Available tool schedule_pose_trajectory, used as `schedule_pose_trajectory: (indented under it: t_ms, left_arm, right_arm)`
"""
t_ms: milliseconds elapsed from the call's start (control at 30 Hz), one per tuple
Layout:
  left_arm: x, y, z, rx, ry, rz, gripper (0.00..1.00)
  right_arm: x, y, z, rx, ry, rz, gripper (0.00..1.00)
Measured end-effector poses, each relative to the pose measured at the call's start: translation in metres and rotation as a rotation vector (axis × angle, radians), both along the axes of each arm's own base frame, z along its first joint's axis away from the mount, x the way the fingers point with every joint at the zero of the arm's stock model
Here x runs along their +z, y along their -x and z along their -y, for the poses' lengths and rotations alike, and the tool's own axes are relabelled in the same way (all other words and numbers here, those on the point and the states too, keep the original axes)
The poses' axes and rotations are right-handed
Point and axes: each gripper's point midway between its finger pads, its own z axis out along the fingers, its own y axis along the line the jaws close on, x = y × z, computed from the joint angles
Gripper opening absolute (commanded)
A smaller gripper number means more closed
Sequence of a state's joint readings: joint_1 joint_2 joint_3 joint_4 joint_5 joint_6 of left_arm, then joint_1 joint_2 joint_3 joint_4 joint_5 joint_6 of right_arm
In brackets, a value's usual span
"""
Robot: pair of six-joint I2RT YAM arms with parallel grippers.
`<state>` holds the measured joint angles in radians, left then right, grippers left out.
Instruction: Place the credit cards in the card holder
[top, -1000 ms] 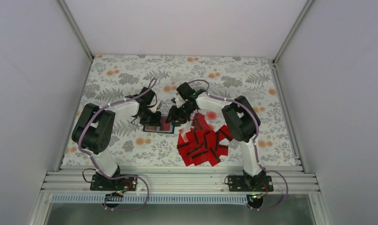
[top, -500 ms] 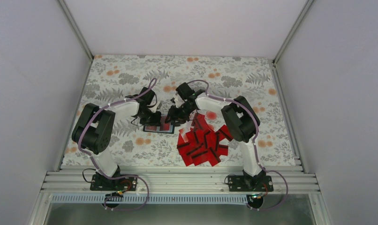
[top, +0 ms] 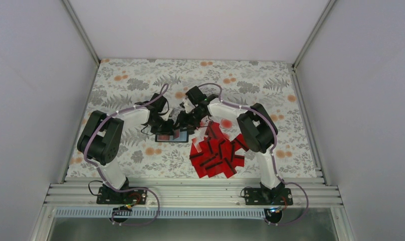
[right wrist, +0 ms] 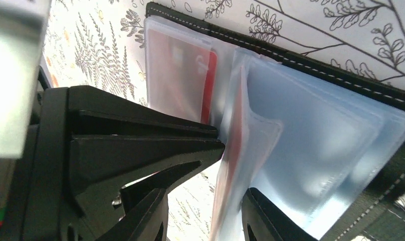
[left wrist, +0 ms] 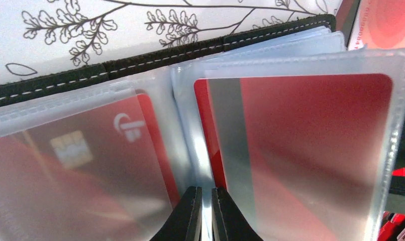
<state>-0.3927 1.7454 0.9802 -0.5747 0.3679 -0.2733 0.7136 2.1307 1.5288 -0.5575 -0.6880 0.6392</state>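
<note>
Floral cloth (top: 250, 80); red credit cards (top: 218, 153) piled right. Left gripper (left wrist: 204, 213) closed at card holder (top: 166, 137) fold. Right gripper (right wrist: 204, 203) half-open astride raised sleeve (right wrist: 233, 160).

Credit cards (top: 218, 153) crowd card holder (top: 165, 137) rightward (left open).

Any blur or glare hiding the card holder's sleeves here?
Top external: sharp, evenly lit, the card holder tiny. Left wrist: near sleeve and left gripper soft; stitching sharp. Right wrist: right gripper blurred, sleeves milky.
</note>
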Motion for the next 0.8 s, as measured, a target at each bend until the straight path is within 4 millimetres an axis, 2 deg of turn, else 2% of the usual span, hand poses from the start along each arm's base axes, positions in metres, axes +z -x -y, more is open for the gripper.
schedule_pose_trajectory:
  t_ms: [433, 800]
  left_arm:
    - [0.012, -0.004, -0.003, 0.004, -0.03, 0.014, 0.08]
    - [0.048, -0.017, -0.03, 0.085, -0.054, 0.103, 0.09]
  right_arm:
    - [-0.004, 0.007, -0.005, 0.017, 0.005, -0.005, 0.38]
    - [-0.006, 0.007, -0.005, 0.016, 0.011, -0.007, 0.37]
